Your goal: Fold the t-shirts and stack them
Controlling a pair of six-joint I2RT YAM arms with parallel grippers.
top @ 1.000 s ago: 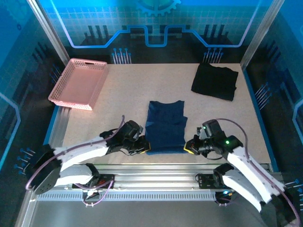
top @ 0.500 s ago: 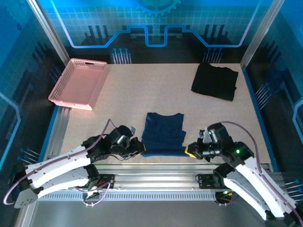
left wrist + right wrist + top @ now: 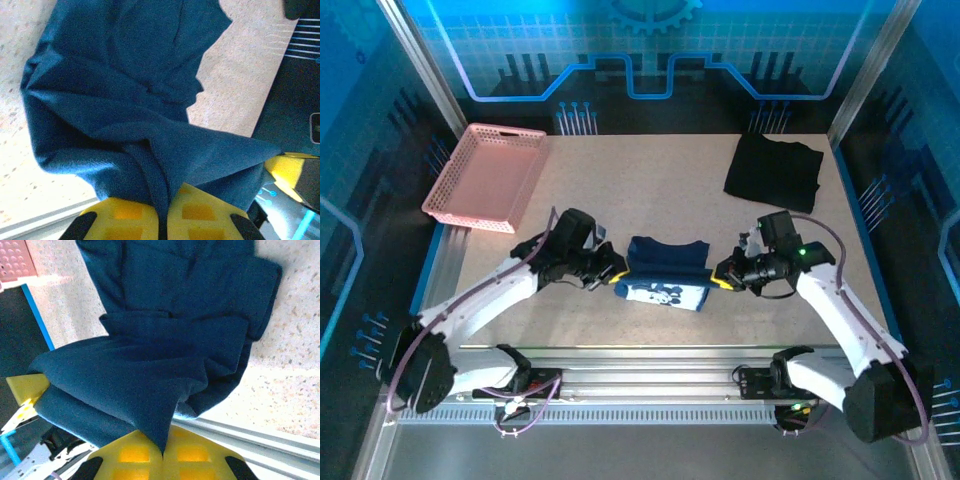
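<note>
Two t-shirts are lying on the table: a navy shirt and a black shirt. The left fingers and right fingers are pinching the navy shirt, its print showing only partly.

The speckled beige table carries three things, all well apart. A pink perforated basket sits at its ten o'clock corner. A black t-shirt, folded to a rough square, lies flat toward one o'clock by the far right corner. A navy t-shirt rests just toward six o'clock from the middle, bunched, with white print showing along its near edge.
</note>
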